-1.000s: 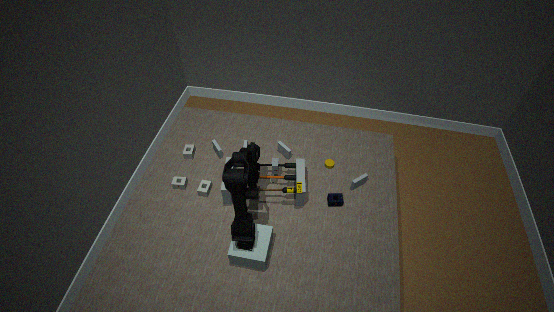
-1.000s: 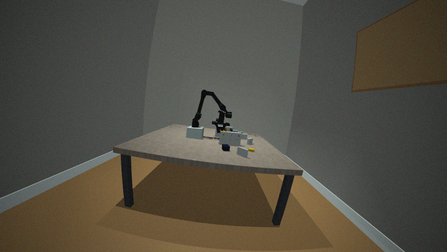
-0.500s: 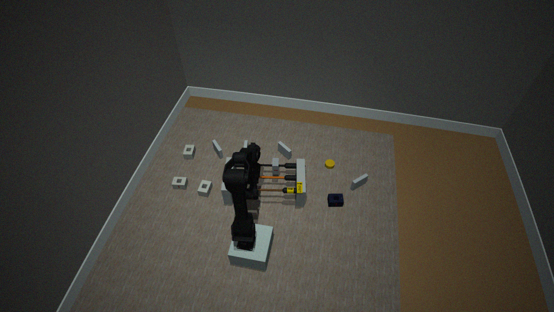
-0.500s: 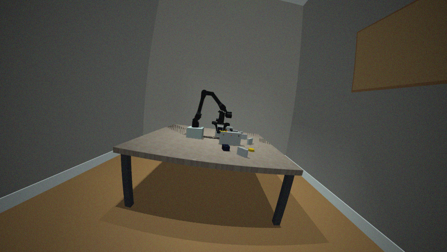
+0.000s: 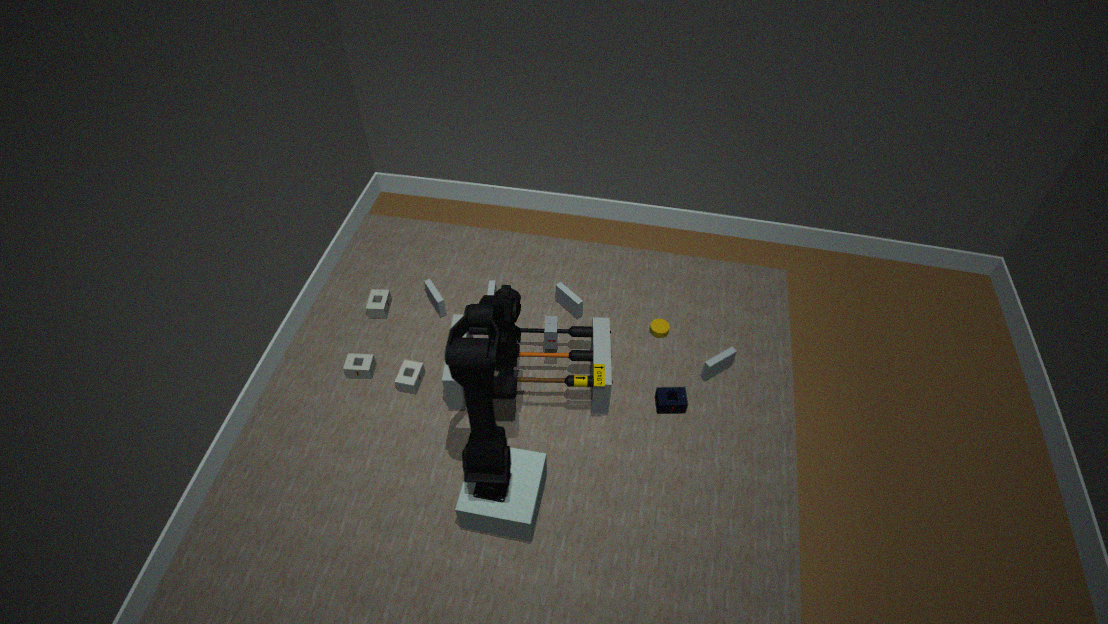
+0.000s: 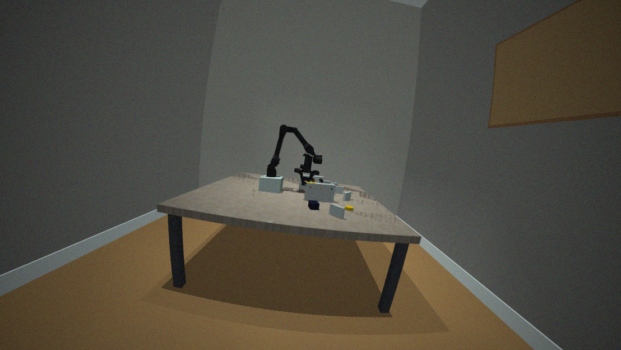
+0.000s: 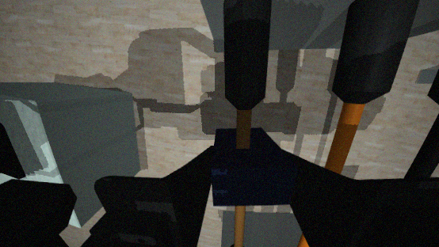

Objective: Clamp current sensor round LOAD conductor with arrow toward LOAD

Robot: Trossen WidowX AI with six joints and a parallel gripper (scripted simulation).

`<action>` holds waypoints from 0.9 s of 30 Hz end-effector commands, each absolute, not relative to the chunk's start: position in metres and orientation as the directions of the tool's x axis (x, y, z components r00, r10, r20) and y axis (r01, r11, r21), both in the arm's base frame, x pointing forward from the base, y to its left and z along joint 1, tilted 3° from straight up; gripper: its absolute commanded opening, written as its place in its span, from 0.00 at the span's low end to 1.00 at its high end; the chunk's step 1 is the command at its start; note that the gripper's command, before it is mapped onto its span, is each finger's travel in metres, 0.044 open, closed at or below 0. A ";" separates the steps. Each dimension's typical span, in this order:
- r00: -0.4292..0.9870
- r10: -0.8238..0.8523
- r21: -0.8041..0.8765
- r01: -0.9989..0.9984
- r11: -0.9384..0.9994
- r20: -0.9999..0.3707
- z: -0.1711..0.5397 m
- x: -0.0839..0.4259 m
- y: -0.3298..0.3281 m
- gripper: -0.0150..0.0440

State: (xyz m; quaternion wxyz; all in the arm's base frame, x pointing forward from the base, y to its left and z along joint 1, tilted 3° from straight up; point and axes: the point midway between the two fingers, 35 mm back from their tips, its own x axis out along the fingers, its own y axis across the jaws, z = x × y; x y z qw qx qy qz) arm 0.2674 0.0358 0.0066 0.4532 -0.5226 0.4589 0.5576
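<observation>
The current sensor [image 7: 255, 182] is a dark blue block between my fingers. Its two halves look closed together in the wrist view, with no gap showing. My gripper [image 7: 242, 150] [image 6: 307, 180] is shut on it from both sides. The brown conductor [image 7: 239, 227] [image 5: 542, 379] runs into the sensor at one end and out at the other. This is the conductor beside the yellow LOAD marker [image 5: 599, 375]. A black sleeve [image 7: 247, 55] lies just beyond the sensor. The arrow on the sensor cannot be made out, and neither can the latch. The arm hides the sensor in the top view.
The orange conductor [image 5: 542, 355] [image 7: 342, 148] runs close beside the right finger. A white block [image 5: 550, 331] sits on the black conductor beyond. The white end support [image 5: 601, 344] [image 6: 319, 192], a dark blue block [image 5: 670, 400], a yellow disc [image 5: 659, 327] and several white pieces stand around.
</observation>
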 end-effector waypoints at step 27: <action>-0.035 0.027 0.030 -0.985 -0.168 -0.999 0.007 0.267 0.036 0.25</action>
